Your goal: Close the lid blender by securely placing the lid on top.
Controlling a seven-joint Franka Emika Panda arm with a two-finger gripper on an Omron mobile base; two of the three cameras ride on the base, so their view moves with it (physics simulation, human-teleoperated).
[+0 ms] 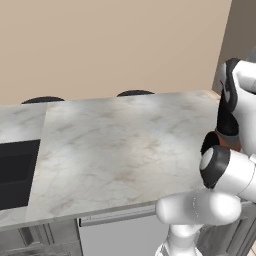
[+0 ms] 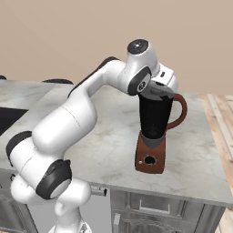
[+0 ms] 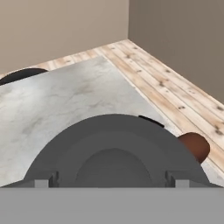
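Note:
The blender [image 2: 150,156] stands on the marble counter [image 2: 104,136], its rust-brown base under a tall black jar [image 2: 154,116] with a brown handle [image 2: 180,110]. My gripper [image 2: 160,93] sits right over the jar mouth, shut on the dark grey lid [image 2: 157,94], which lies about level on or just above the rim. In the hand view the lid [image 3: 114,157] spans the space between my fingertips [image 3: 43,182], and the handle [image 3: 195,146] and a sliver of black jar rim [image 3: 151,120] peek out past it. A brown bit of the blender [image 1: 232,145] shows behind my arm.
Black stool seats [image 1: 42,100] [image 1: 135,93] stand behind the counter's far edge. A dark recessed basin [image 1: 15,172] is set in the counter at the left. Wooden floor [image 3: 175,87] lies beyond the counter's right end, with walls close behind.

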